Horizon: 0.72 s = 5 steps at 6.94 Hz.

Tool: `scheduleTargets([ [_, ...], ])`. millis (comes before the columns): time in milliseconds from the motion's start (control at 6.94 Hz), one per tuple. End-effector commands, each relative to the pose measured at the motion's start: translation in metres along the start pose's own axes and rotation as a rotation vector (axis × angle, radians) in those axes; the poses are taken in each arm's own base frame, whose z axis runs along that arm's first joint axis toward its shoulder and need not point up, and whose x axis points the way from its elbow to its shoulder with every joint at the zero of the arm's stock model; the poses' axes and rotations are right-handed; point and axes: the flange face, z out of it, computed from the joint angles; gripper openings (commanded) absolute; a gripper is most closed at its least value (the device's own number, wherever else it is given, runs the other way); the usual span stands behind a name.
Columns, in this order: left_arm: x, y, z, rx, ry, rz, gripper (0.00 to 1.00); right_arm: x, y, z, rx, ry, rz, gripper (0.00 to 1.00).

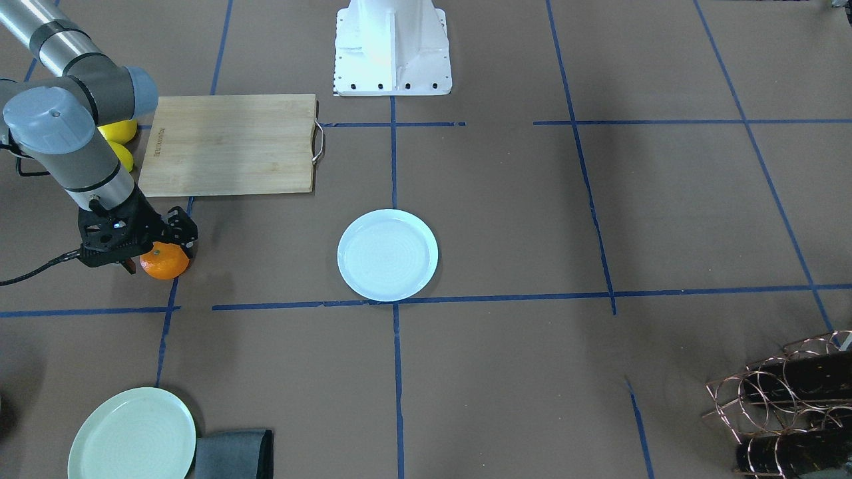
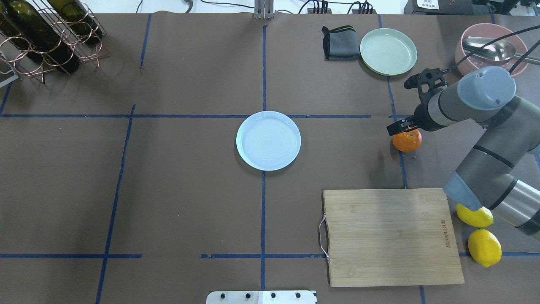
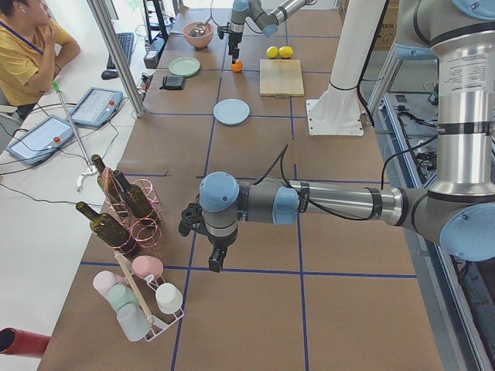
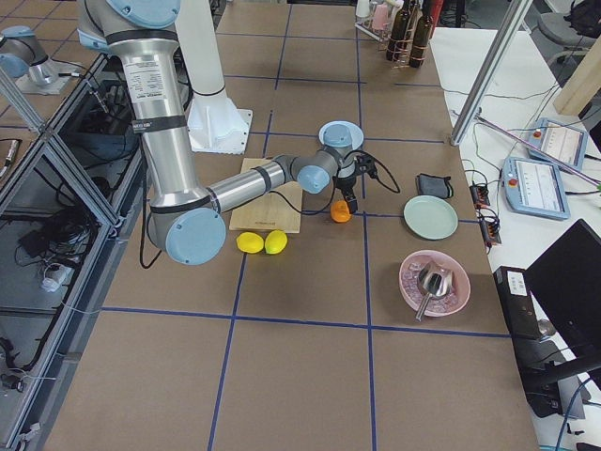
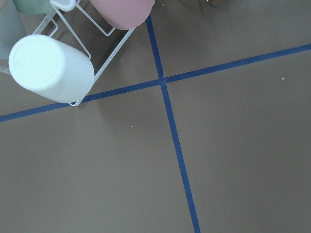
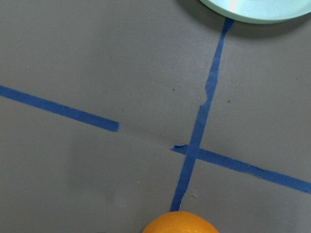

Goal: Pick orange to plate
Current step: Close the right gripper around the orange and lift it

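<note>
The orange [image 1: 166, 263] rests on the brown table on a blue tape line, to the right of the plate in the overhead view. My right gripper [image 1: 160, 258] is lowered over the orange [image 2: 407, 142] and looks open, with one finger [image 1: 128, 267] on each side of it. Only the top of the orange [image 6: 180, 223] shows at the bottom edge of the right wrist view. The pale bluish-white plate [image 2: 268, 140] lies bare at the table's middle. My left gripper [image 3: 213, 259] hovers over the far-left end of the table; whether it is open or shut I cannot tell.
A wooden cutting board [image 2: 390, 236] and two lemons [image 2: 484, 247] lie near the robot's side of the orange. A mint-green plate [image 2: 388, 51], grey cloth [image 2: 339, 42] and pink bowl [image 2: 489, 50] sit beyond it. A wine rack [image 2: 42, 38] and cup rack [image 5: 51, 68] stand far left.
</note>
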Motion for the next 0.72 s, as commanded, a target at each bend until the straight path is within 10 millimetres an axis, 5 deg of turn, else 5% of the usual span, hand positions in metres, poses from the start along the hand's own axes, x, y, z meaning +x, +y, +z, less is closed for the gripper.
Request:
scheduleTargets([
  [0, 0.0002, 0.0003, -0.0002, 0.001, 0.0, 0.001, 1.0, 0.0012, 0.0086, 0.0204, -0.016, 0.037, -0.006, 1.0],
  [432, -0.0002, 0.0041, 0.0012, -0.003, 0.002, -0.003, 1.0, -0.0068, 0.0159, 0.0293, -0.031, 0.04, -0.02, 1.0],
  [576, 0.0008, 0.0037, 0.0001, -0.001, 0.002, -0.001, 1.0, -0.0088, 0.0168, 0.0294, -0.033, 0.037, -0.023, 0.61],
])
